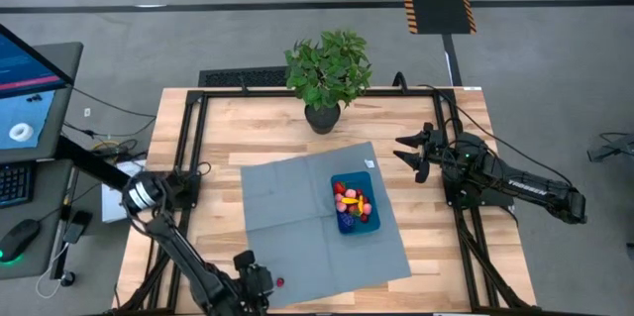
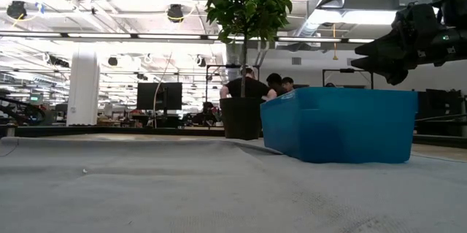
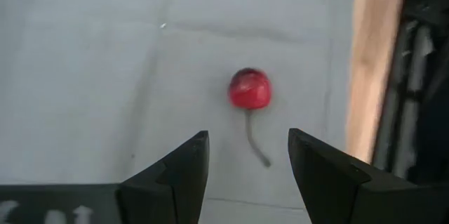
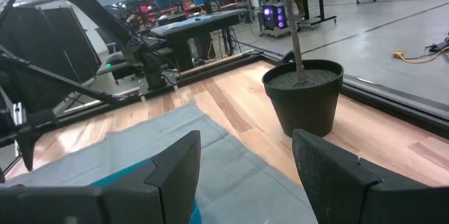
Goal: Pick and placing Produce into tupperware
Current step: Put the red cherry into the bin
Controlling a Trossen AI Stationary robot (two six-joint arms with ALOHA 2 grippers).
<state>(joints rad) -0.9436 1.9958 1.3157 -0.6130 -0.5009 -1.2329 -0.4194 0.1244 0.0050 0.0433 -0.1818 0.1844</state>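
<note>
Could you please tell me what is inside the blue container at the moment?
The blue container holds small toy produce: red, yellow and pink pieces. Anything beneath that pile is covered.

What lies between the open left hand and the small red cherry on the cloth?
Nothing but bare grey-blue cloth mat. The left wrist view shows the left hand open, the small red toy cherry just ahead, its stem pointing toward the gap.

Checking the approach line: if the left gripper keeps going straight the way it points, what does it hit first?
Likely the red cherry on the grey mat: it lies ahead of the open left gripper, roughly centred between its fingers. Depth is unclear.
</note>
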